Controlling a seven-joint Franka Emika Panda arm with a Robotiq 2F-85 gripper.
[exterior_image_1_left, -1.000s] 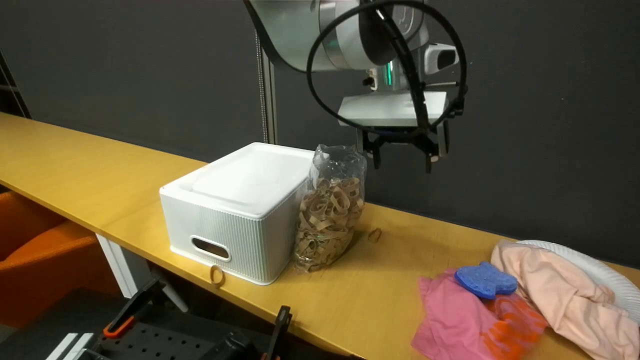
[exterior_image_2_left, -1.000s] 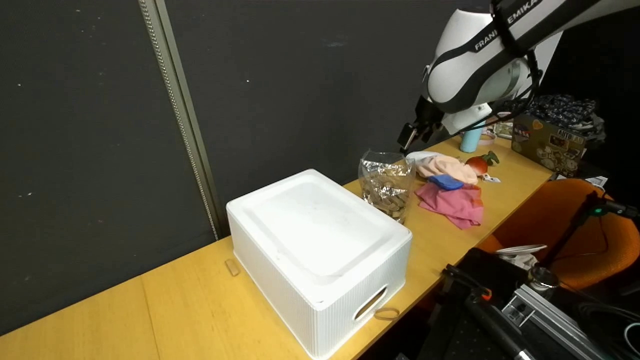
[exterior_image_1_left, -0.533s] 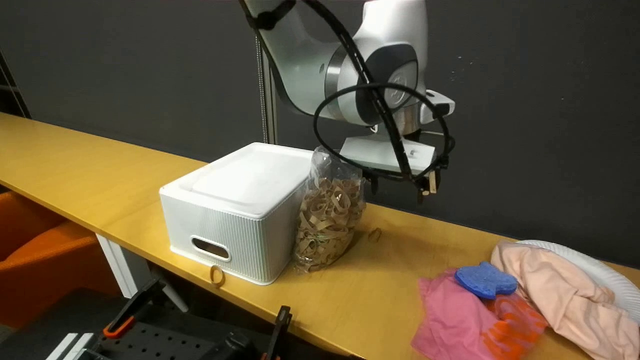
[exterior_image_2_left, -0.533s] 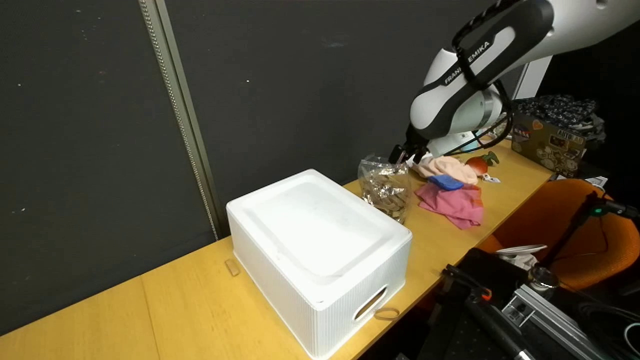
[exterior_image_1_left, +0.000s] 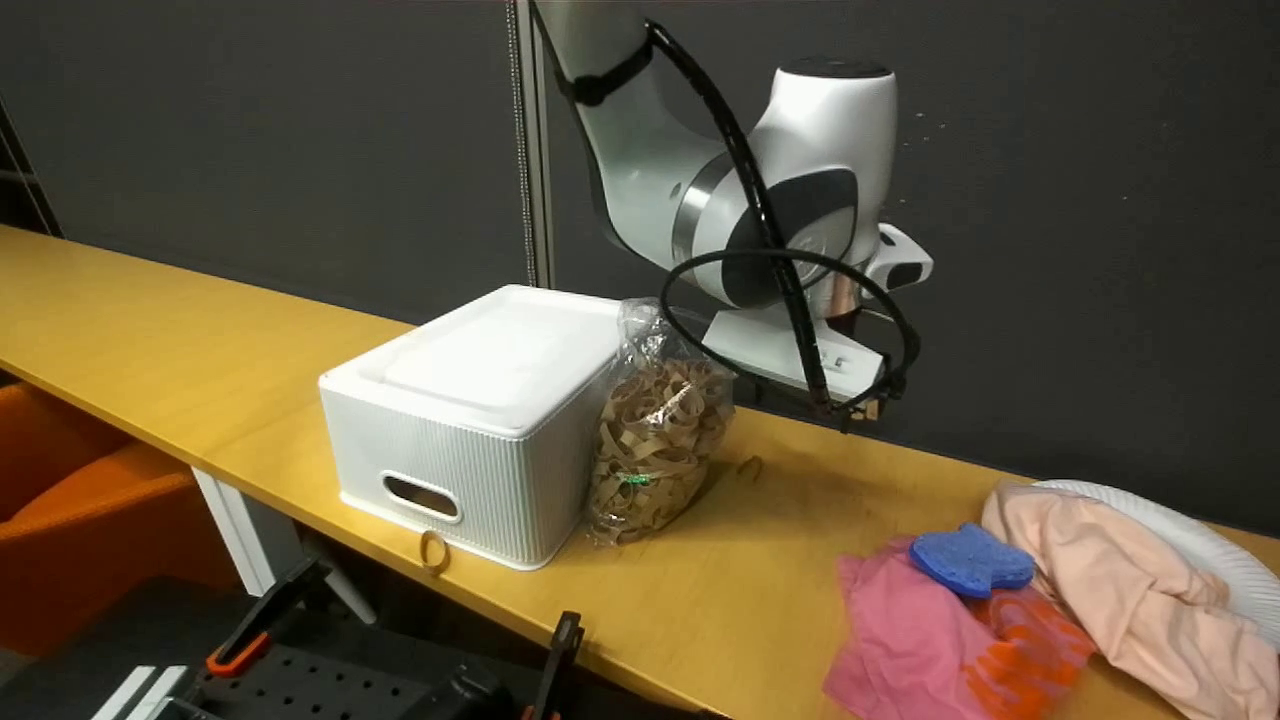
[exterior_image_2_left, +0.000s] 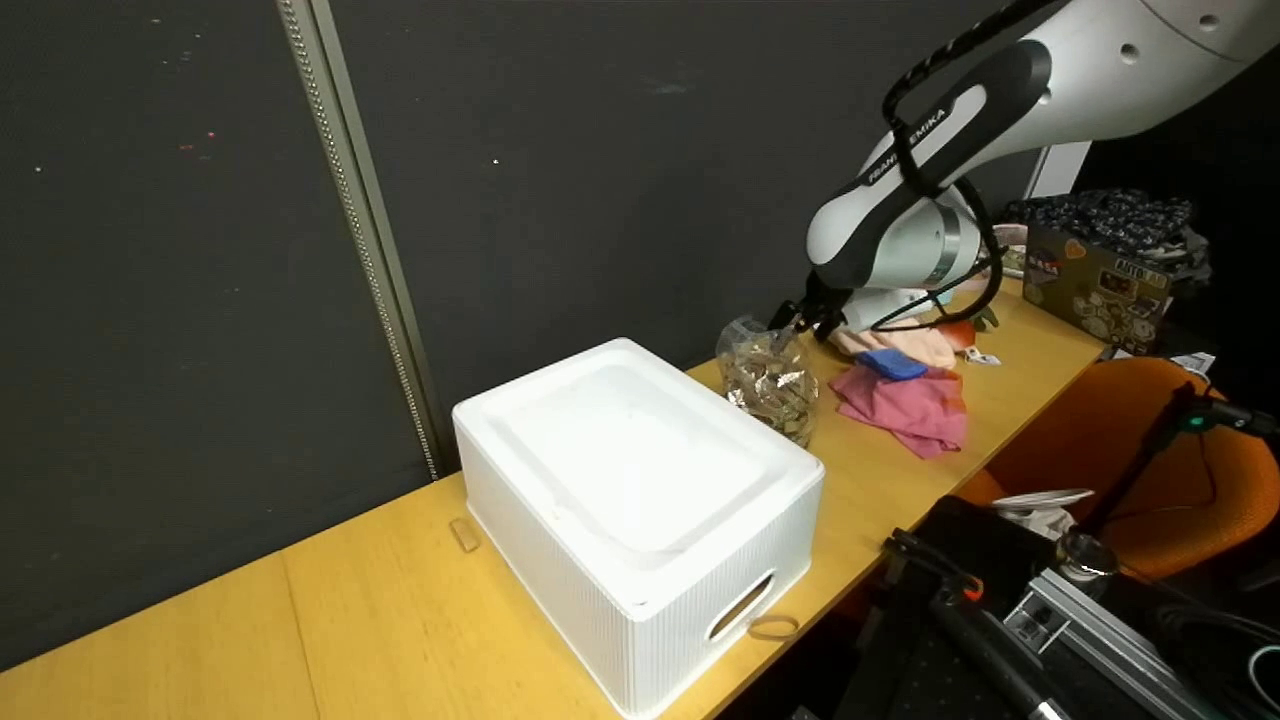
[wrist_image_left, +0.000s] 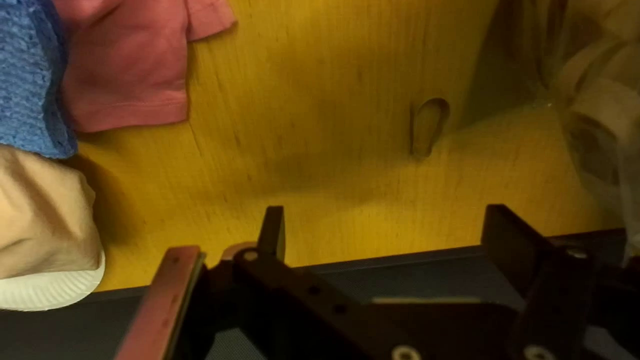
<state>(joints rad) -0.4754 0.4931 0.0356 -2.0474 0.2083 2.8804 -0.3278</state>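
One gripper (wrist_image_left: 383, 221) near one bag (exterior_image_1_left: 658, 440); apparently three loose bands (wrist_image_left: 443, 116).

the gripper (wrist_image_left: 383, 232) is soft-edged up close in the wrist view, the bag of brown bands (wrist_image_left: 600, 90) hazy and chopped by the right edge! blue piece (wrist_image_left: 30, 75) and peach cloth (wrist_image_left: 45, 215), both sliced at the left. in an exterior view the white box (exterior_image_2_left: 640, 460) hides part of the bag's base, and whether gripper meets bag there, too small to tell!

The white arm (exterior_image_2_left: 1100, 85), lettered EMIKA, has looped black cable (exterior_image_1_left: 757, 190) and a seemingly black claw (wrist_image_left: 386, 221).
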